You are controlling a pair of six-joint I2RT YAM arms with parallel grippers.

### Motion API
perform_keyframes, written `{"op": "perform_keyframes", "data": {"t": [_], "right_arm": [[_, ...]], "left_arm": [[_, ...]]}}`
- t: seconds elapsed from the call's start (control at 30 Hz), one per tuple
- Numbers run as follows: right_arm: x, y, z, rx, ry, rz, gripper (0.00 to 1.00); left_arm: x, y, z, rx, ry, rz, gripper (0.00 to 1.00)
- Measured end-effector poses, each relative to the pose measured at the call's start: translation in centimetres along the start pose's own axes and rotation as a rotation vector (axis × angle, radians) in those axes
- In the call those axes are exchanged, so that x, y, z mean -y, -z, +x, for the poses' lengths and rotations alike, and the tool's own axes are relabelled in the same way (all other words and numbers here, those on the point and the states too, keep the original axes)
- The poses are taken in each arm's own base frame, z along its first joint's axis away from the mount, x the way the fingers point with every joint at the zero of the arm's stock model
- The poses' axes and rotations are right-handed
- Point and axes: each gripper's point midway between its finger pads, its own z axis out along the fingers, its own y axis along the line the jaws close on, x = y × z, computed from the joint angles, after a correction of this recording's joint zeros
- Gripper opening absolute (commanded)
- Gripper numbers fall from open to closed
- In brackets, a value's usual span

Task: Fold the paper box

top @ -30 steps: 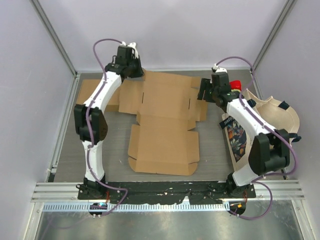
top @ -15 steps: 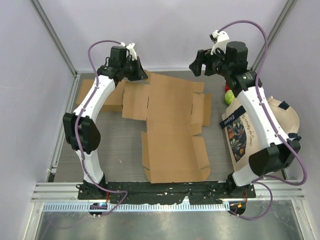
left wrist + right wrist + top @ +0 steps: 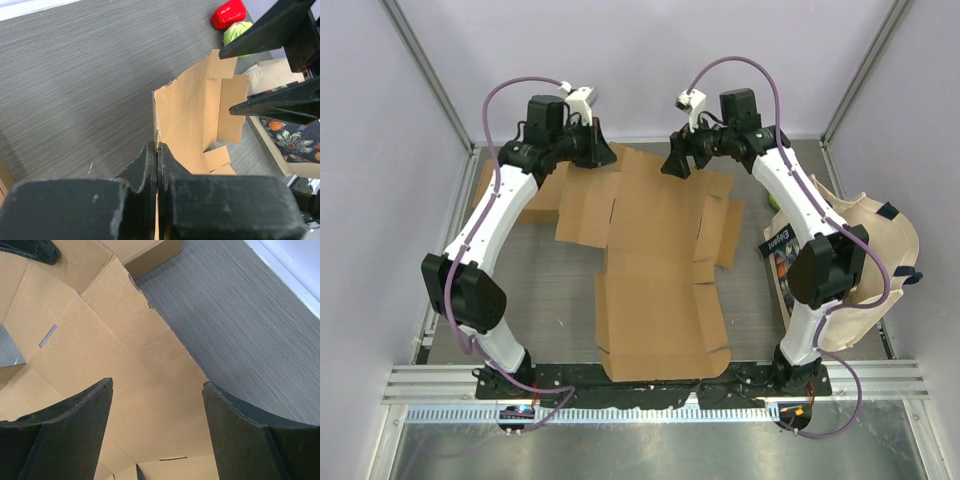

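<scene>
The flat brown cardboard box blank (image 3: 655,260) lies unfolded in the middle of the table. My left gripper (image 3: 597,150) is shut on its far edge; in the left wrist view the fingers (image 3: 157,150) pinch the lifted cardboard (image 3: 190,110) edge-on. My right gripper (image 3: 677,162) is open and hovers over the far edge a little to the right. In the right wrist view its gripper (image 3: 157,384) has jaws spread wide above the cardboard panel (image 3: 125,360), touching nothing.
A second cardboard piece (image 3: 525,190) lies at the far left. A beige bag (image 3: 880,240) with a floral print sits at the right. A red pepper (image 3: 228,13) and a green item (image 3: 240,34) lie beyond the blank's right flaps. Walls enclose the table.
My right arm has swung left from the table's right side to the blank's far edge. The blank has shifted and turned lengthwise toward the front, its far edge held by my left gripper.
</scene>
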Motion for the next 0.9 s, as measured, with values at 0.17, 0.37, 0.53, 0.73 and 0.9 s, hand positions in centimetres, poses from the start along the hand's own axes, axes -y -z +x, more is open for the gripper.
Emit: {"op": "perform_keyframes", "data": {"t": [0.17, 0.37, 0.53, 0.73, 0.9], "right_arm": [[0.3, -0.4, 0.2, -0.023, 0.062, -0.03, 0.78], [0.8, -1.7, 0.1, -0.049, 0.119, -0.069, 0.79], [1.2, -3.4, 0.6, -0.071, 0.132, -0.108, 0.78], [-0.1, -4.5, 1.5, -0.114, 0.139, -0.163, 0.63], [-1.8, -4.9, 1.9, -0.132, 0.161, -0.21, 0.43]], "left_arm": [[0.6, 0.1, 0.2, -0.009, -0.045, 0.046, 0.0], [1.7, 0.2, 0.4, -0.02, -0.077, 0.114, 0.0], [2.2, 0.1, 0.0, -0.019, -0.099, 0.151, 0.0], [2.6, -0.1, -0.5, -0.014, -0.119, 0.165, 0.0], [2.7, 0.0, -0.7, -0.021, -0.142, 0.153, 0.01]]}}
